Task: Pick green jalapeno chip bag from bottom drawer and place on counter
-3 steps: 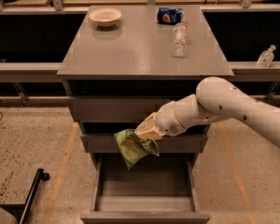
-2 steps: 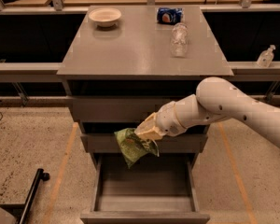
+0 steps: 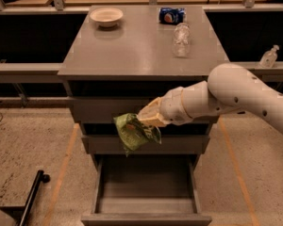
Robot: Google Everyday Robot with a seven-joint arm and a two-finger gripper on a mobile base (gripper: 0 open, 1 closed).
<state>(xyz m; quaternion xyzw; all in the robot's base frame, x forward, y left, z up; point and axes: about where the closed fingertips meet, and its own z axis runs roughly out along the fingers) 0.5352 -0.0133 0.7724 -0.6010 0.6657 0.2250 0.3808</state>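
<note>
Gripper (image 3: pixel 148 118) is clamped on the top edge of the green jalapeno chip bag (image 3: pixel 134 133). The bag hangs crumpled below it, free in the air and touching nothing else. Vs. 1 s ago, gripper + bag sit a bit higher. The bag was level w/ the middle drawer (image 3: pixel 146 144) front; now its top reaches past the dark gap above that drawer, to the lower part of the top drawer (image 3: pixel 108 109) front. Its lower end still overlaps the middle drawer front. Sideways position approx. the same, left of cabinet centre. Arm (image 3: pixel 236 95) comes in from the right as before, w/ its elbow also slightly raised.

Bottom drawer (image 3: pixel 146 219) is pulled fully out, unchanged, directly below the bag and well apart from it. Bag is still lower than the worktop (image 3: pixel 132 51), not over it.

On the worktop nothing has moved:
- bowl (image 3: pixel 106 17) at back left
- blue can (image 3: pixel 171 15) at back right, lying on its side
- clear bottle (image 3: pixel 181 39) just in front of the can, also lying down
</note>
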